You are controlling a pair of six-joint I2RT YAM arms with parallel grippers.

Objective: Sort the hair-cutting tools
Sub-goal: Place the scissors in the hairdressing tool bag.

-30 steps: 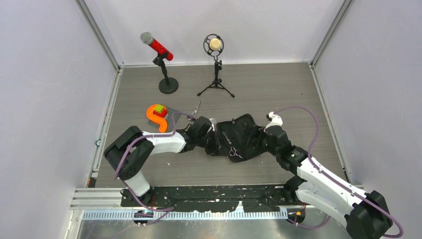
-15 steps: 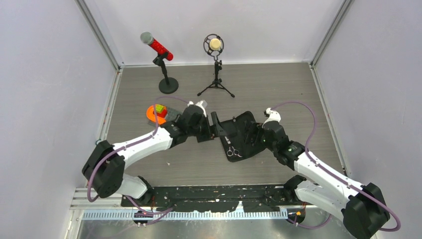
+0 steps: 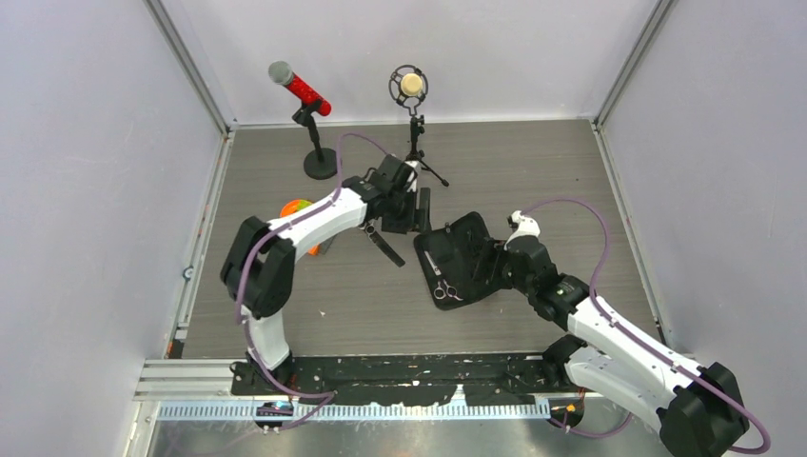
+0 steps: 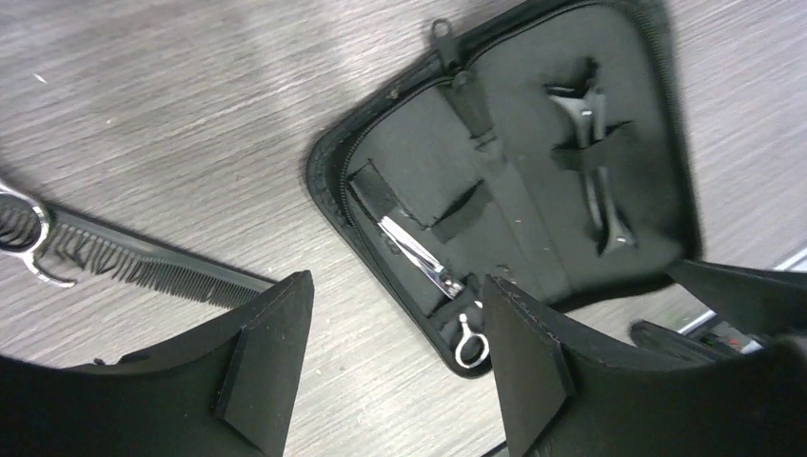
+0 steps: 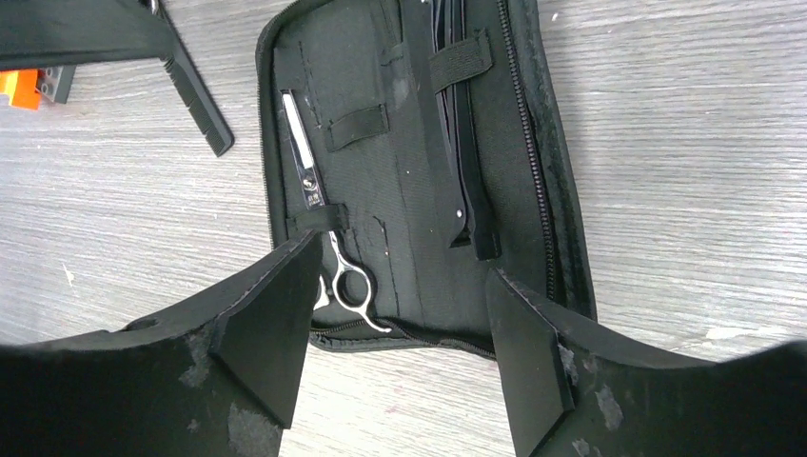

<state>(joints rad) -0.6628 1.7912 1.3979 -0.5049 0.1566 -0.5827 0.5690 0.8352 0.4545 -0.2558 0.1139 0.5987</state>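
the left arm (image 3: 322, 212) comes up from its base at the near edge, folds at the elbow and stretches its white forearm far out toward the middle. the wrist is turned so the left gripper (image 3: 411, 214) points down and to the right. its two black fingers (image 4: 271, 357) stand apart with nothing between them. the right arm (image 3: 609, 328) sits lower, reaching in from the near right corner, forearm sloping up and to the left. the right gripper (image 3: 483, 267) hangs low at its tip, its fingers (image 5: 276, 324) spread wide too and gripping nothing. the two grippers are near each other, not touching.
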